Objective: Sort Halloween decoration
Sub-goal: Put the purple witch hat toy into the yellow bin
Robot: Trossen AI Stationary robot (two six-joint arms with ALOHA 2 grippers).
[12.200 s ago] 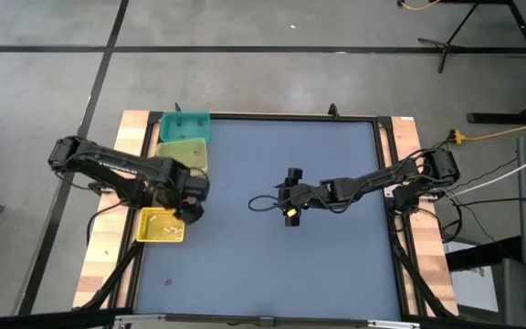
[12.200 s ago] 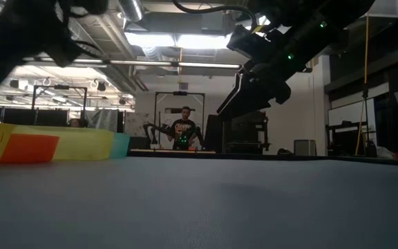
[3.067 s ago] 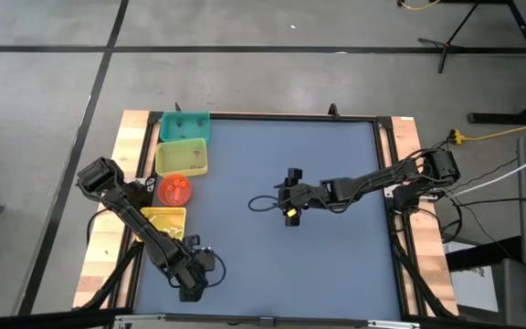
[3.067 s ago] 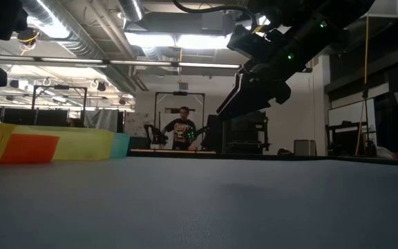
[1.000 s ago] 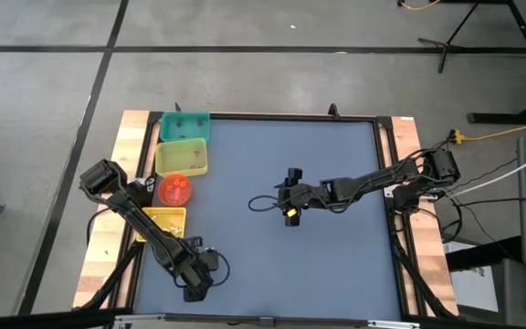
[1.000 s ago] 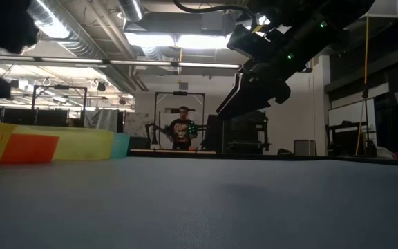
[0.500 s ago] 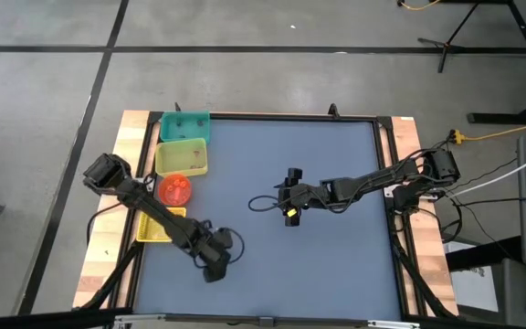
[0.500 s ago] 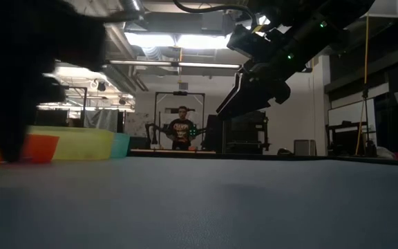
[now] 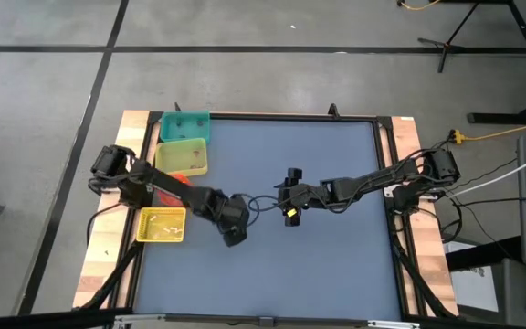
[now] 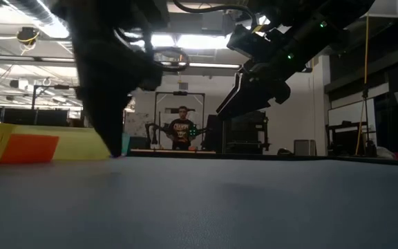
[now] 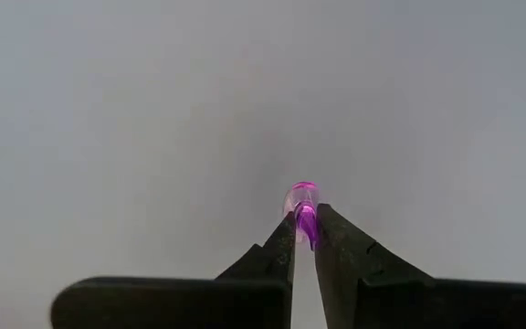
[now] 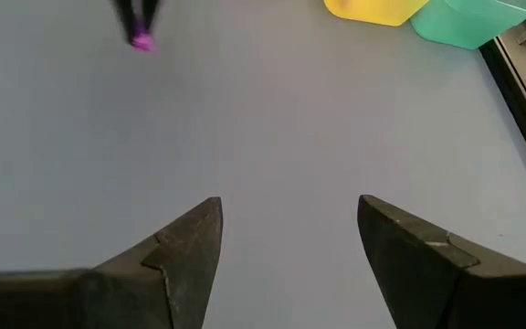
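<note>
My left gripper (image 9: 234, 235) hangs over the blue mat (image 9: 336, 265) left of the table's middle, shut on a tiny purple Halloween decoration (image 11: 303, 210). The right wrist view shows that same trinket (image 12: 142, 40) under the left fingers. My right gripper (image 9: 290, 216) hovers open near the table's middle, with nothing between its fingers (image 12: 286, 215). In the low view the left arm (image 10: 109, 83) stands dark at the left and the right gripper (image 10: 251, 93) hangs right of it. My left gripper pinches the purple trinket (image 11: 305, 224) between its two fingertips, which point down from above. The trinket's pale rounded end (image 11: 301, 191) sticks out beyond the tips. It seems to hang clear of the mat.
Along the table's left edge stand a teal bin (image 9: 184, 125), a yellow-green bin (image 9: 183, 155), a red bin (image 9: 179, 178) mostly hidden under my left arm, and a yellow basket (image 9: 162, 225). A person (image 10: 183, 128) sits far behind the table.
My left gripper, now shut on the purple trinket, has travelled from near the table's front-left corner toward the right and the far edge, up to left of the table's middle. My left arm now covers most of the red bin.
</note>
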